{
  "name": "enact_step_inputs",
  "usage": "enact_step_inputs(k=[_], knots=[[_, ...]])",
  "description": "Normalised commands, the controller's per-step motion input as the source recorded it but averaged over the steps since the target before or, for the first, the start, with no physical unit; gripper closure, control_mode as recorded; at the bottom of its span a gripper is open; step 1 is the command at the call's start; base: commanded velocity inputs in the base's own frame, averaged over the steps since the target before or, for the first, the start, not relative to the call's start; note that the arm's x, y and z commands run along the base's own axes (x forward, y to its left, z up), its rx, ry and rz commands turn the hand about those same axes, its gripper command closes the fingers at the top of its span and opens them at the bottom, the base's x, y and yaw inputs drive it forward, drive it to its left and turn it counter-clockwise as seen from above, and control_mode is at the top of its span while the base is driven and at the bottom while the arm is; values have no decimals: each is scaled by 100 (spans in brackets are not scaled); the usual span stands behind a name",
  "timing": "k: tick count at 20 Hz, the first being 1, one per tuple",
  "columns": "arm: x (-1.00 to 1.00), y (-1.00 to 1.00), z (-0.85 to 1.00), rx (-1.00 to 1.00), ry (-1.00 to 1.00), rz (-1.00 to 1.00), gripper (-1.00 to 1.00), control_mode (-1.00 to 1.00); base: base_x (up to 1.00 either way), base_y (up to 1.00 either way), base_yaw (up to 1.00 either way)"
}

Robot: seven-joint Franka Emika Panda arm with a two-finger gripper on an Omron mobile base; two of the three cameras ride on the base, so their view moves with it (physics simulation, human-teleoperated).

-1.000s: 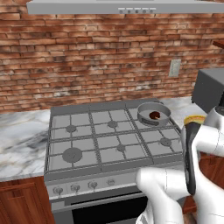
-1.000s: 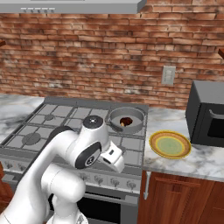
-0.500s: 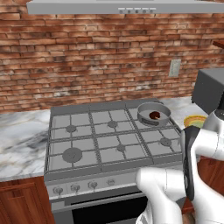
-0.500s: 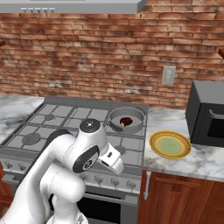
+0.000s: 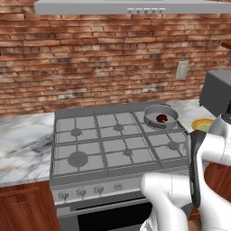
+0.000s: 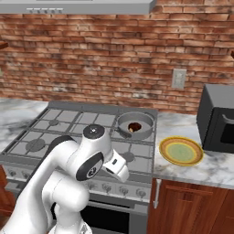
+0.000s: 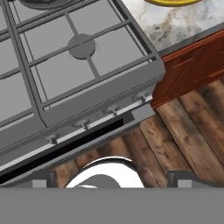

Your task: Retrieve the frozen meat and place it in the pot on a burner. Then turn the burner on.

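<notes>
The shallow grey pot (image 5: 149,119) (image 6: 137,135) stands on the stove's back right grate square, hiding the burner under it. Inside it lies the frozen meat (image 5: 162,118) (image 6: 135,126), a small dark reddish lump. My gripper (image 7: 112,179) hangs low in front of the stove's right front corner, open, its two fingertips wide apart with nothing between them. It is far from the pot. The hand view looks down at the front right burner cap (image 7: 82,46) and the row of knobs (image 7: 113,108) on the front panel.
A yellow plate with a green centre (image 6: 181,151) (image 5: 203,124) lies on the marble counter right of the stove, beside a dark microwave (image 6: 219,119). A wooden cabinet (image 7: 192,65) and plank floor lie below. My white arm folds in front of the oven door.
The arm's forearm has sunk a little lower in front of the stove. The pot and the meat have not moved, and the gripper stays open.
</notes>
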Motion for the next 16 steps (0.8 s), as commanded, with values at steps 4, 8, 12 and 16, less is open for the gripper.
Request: enact_step_inputs(k=[4,8,12,16], knots=[[0,0,0,0,0,0,-100,100,-30,34,-2],[0,0,0,0,0,0,-100,100,-30,33,-4],[0,0,0,0,0,0,-100,100,-25,39,-6],[0,0,0,0,0,0,-100,100,-14,45,-6]])
